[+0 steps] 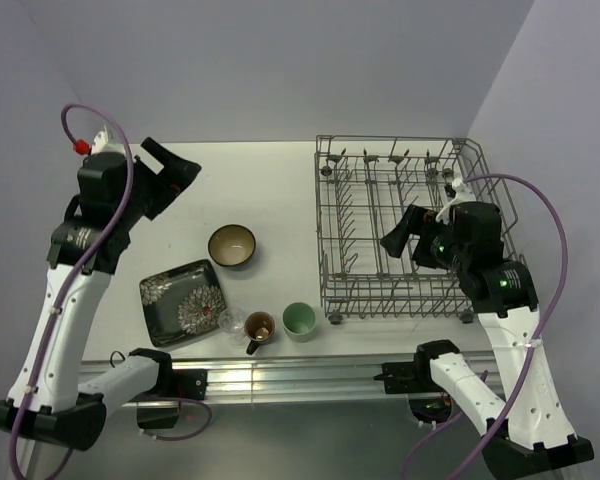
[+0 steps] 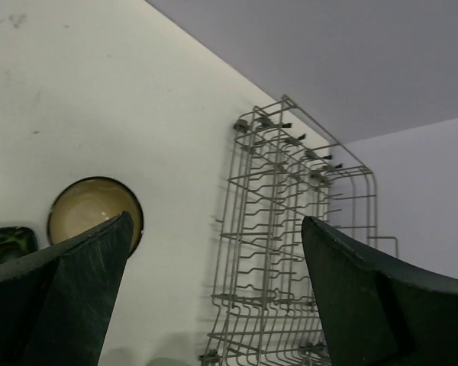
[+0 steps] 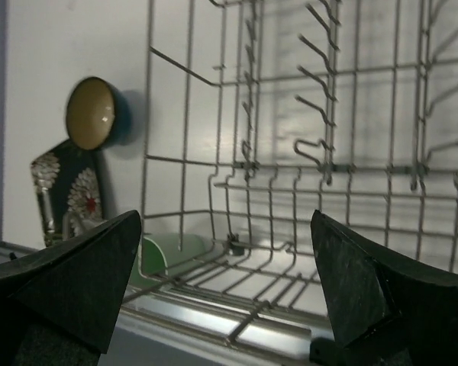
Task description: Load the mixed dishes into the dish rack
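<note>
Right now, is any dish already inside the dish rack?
No, the dish rack holds no dish; bowl, plate, glass, mug and cup all sit on the table beside it.

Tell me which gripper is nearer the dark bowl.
Left. The left gripper hangs open just beyond the dark bowl, off to its left. The right gripper is open over the dish rack, with the rack's wires between it and the bowl.

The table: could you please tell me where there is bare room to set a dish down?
Bare: the wide stretch behind the bowl, left of the dish rack, and the lane between bowl and rack. Crowded: the near edge, where plate, glass, mug and cup sit close together.
</note>
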{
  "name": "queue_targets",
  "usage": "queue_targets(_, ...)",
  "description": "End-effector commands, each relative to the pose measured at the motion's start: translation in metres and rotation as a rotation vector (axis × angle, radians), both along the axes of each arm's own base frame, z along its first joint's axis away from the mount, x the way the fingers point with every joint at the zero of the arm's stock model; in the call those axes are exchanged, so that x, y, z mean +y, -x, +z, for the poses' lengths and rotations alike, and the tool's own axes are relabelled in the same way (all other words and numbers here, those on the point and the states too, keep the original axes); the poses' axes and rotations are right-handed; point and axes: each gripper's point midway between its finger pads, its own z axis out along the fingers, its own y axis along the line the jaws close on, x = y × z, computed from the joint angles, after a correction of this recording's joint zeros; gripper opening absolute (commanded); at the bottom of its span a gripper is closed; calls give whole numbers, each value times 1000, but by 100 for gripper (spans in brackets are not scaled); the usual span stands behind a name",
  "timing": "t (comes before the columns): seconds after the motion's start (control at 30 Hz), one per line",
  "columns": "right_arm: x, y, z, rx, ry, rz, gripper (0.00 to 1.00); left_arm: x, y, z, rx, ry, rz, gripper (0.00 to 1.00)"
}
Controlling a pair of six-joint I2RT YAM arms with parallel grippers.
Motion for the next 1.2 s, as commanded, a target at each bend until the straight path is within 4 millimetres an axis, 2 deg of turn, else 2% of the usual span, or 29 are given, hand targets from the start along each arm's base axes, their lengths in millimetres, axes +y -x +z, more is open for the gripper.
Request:
queue_targets(0.0, -19, 30, -23, 169, 61, -89, 100, 26, 17, -46, 282, -212, 63, 98)
queue_targets(0.07, -13, 40, -28, 207, 42, -56, 100, 24, 16, -65, 369, -247, 47, 95)
queue_targets(0.13, -9, 48, -29, 215, 24, -28, 100, 17, 11, -98, 471, -297, 25, 93)
queue_targets(0.2, -7, 51, -22, 176, 20, -10, 100, 18, 10, -136, 565, -343, 30, 93)
queue_targets(0.23, -9, 51, -19, 163, 31, -14, 100, 14, 4, -144, 563, -339, 26, 92)
queue_targets(0.27, -11, 49, -17, 164, 43, -17, 99, 14, 6, -162, 599, -342, 24, 92)
queue_targets(0.37, -21, 45, 7, 128, 101, -39, 99, 3, -9, -189, 613, -325, -1, 87)
queue_targets(0.5, -24, 46, 26, 98, 105, -49, 98, -1, -27, -215, 663, -358, -8, 81)
queue_targets(0.57, -22, 45, 33, 82, 97, -43, 98, 1, -37, -219, 671, -387, 1, 81)
queue_targets(0.6, -22, 45, 36, 75, 97, -41, 98, 1, -40, -231, 706, -407, 1, 81)
queue_targets(0.67, -22, 41, 42, 66, 98, -46, 98, 0, -50, -234, 713, -424, -6, 81)
queue_targets(0.7, -24, 40, 44, 64, 107, -56, 98, -2, -51, -247, 750, -438, -18, 80)
queue_targets(0.73, -25, 37, 44, 72, 111, -59, 98, -3, -56, -248, 752, -446, -25, 80)
queue_targets(0.77, -25, 36, 51, 55, 109, -62, 98, -3, -56, -260, 785, -462, -31, 79)
queue_targets(0.83, -26, 32, 56, 55, 113, -71, 98, -4, -59, -268, 805, -475, -38, 78)
queue_targets(0.93, -27, 30, 65, 48, 115, -78, 98, -7, -64, -279, 815, -480, -51, 69)
queue_targets(0.97, -27, 30, 64, 57, 118, -79, 97, -8, -65, -283, 821, -481, -55, 62)
queue_targets(1.17, -27, 30, 67, 58, 118, -81, 97, -8, -66, -300, 856, -502, -77, 48)
